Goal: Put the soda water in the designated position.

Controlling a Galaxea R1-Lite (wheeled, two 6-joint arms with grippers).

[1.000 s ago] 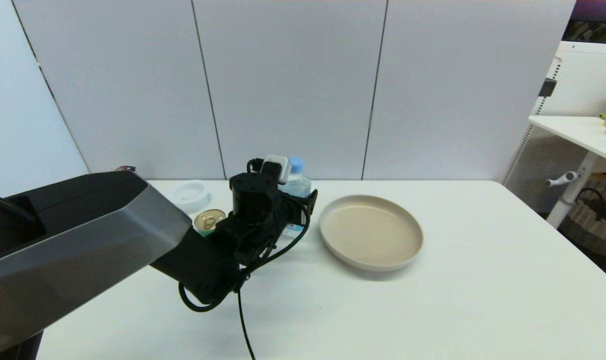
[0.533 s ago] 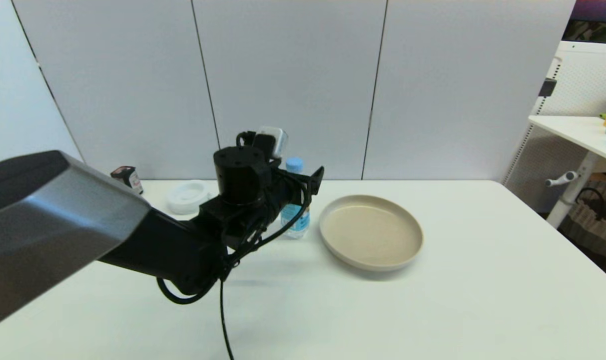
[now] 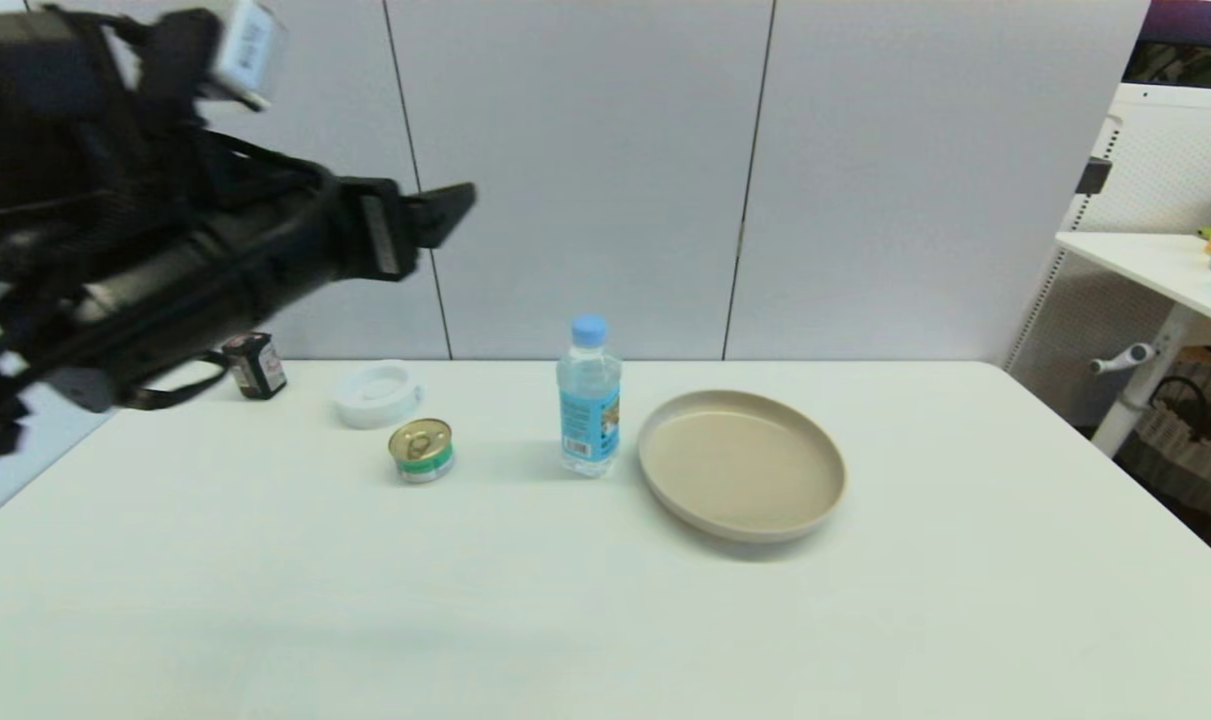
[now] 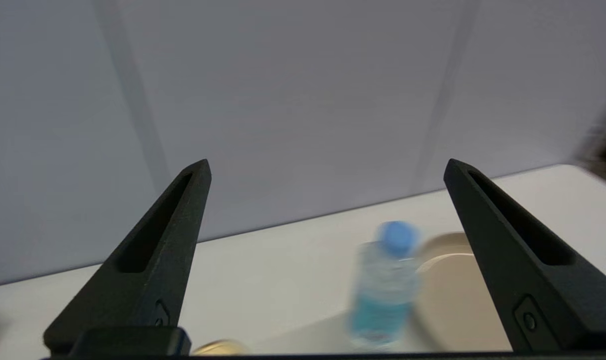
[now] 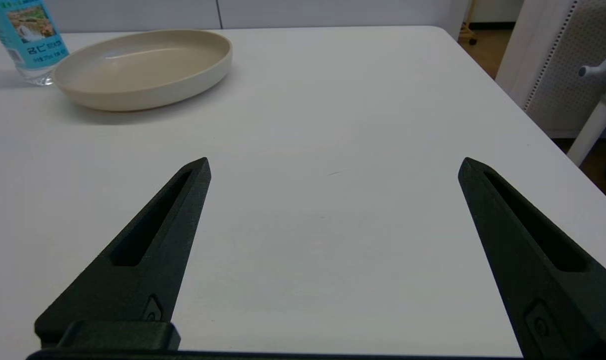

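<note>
Head view: soda water [image 3: 589, 398] stands upright on the white table [image 3: 605, 600], just beside the rim of the beige plate [image 3: 742, 463], on the plate's left, not on it. Green tin can [image 3: 422, 450] sits left of the bottle and apart from it; white ring-shaped holder [image 3: 377, 393] and small black jar [image 3: 255, 365] sit farther back-left. Left gripper [image 3: 435, 215] hangs high at upper left, well above the table and well apart from the bottle, holding nothing. Arm is raised and reaches out roughly level, fingers aimed toward the wall side. Right arm not visible here.

Left wrist view: both black fingers [image 4: 157, 265] spread wide with empty air between them. Bottle [image 4: 385, 285] shows far below, plate [image 4: 453, 295] next to it, gold can top [image 4: 220, 347] at the frame edge. Camera looks mostly at the wall, so the wrist is pitched only slightly downward.

Right wrist view: right gripper [image 5: 333, 170] parked low over bare table, fingers wide, nothing held. Plate [image 5: 142, 70] and the bottle's base [image 5: 30, 45] lie well ahead.

Judgement: bottle looks untouched by either gripper; whether this spot is the designated position cannot be told. If a grasp is needed, come in level at label height, keep the jaws wide until they straddle the body, avoid clipping the plate rim, and close gently since thin plastic dents and a tall bottle tips.
</note>
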